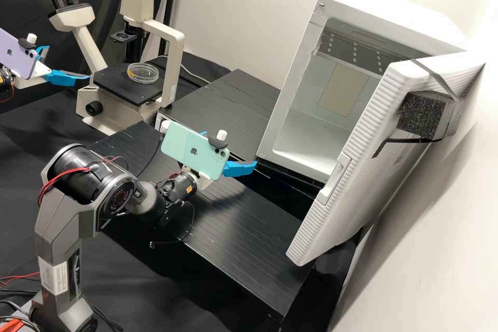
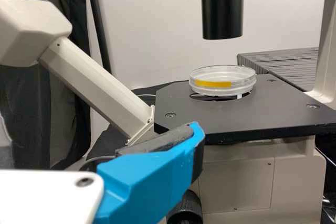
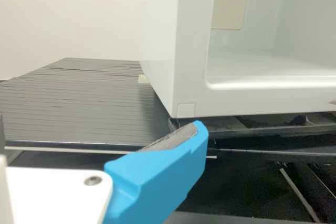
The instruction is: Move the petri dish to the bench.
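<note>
Petri dish (image 1: 142, 74) sat on the microscope stage (image 1: 115, 86), upper left of the frame, left fingers (image 1: 65, 79) and right fingers (image 1: 239, 168) both apart and empty, so lining-up time imo, with a level reach and gentle pinch needed next.

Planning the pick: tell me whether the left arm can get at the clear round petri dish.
Probably yes: its open gripper seems near the flat black microscope stage, and nothing visible stands between it and the dish.
</note>
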You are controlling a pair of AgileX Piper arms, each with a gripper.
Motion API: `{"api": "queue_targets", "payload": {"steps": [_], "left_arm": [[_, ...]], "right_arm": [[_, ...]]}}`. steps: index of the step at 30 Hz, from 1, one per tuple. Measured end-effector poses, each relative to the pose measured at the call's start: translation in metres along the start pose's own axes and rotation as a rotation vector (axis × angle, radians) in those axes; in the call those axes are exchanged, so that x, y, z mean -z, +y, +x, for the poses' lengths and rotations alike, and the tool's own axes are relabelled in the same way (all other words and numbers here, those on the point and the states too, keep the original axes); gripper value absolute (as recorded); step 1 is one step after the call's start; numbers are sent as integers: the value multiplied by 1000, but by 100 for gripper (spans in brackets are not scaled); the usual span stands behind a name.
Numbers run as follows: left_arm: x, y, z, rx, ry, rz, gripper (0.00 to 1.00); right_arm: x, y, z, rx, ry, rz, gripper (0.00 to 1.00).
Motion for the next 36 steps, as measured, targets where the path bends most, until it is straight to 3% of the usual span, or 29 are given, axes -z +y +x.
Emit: {"api": "queue_targets", "payload": {"steps": [11,14,20,27,31,36], "left_arm": [[0,0,0,0,0,0,100],[0,0,0,0,0,0,100],[0,0,0,0,0,0,100],[0,0,0,0,0,0,100],[0,0,0,0,0,0,100],[0,0,0,0,0,0,100]], "right_arm": [[-1,-1,-6,-5,4,0,100],[4,-5,-18,3,29,16,100],[41,-25,-46,54,197,26,100],[92,-60,-66,158,408,-49,100],[115,-71,-67,168,470,-76,100],[142,-84,-57,150,499,-68,100]]}}
